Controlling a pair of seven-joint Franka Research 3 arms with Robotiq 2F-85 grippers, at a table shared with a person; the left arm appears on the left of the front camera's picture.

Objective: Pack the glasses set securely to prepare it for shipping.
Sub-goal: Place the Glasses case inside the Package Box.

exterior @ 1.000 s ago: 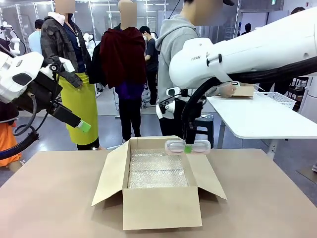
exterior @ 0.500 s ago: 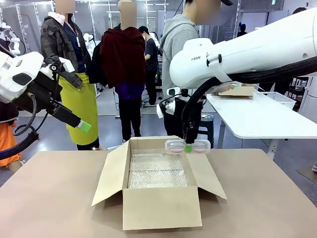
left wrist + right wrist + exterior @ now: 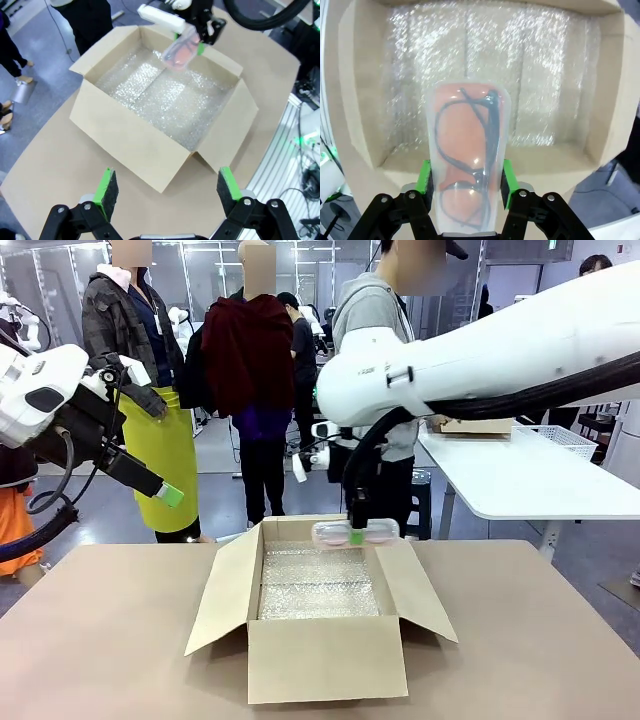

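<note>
Your left gripper (image 3: 166,187) hangs at left, jaws wide, empty. On the tan table (image 3: 100,640), an open cardboard box (image 3: 325,655) lined with bubble wrap (image 3: 315,585); your right gripper (image 3: 356,533) clamps the pink glasses case (image 3: 467,150) above its far rim, a person (image 3: 365,305) behind. White table (image 3: 520,480) at right.

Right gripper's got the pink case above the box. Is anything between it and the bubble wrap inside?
Nothing visible. The right gripper holds the pink case above the far rim of the box. The flaps are folded outward, and the bubble wrap lining the bottom lies bare below. The left gripper hangs open, off to the side.
</note>
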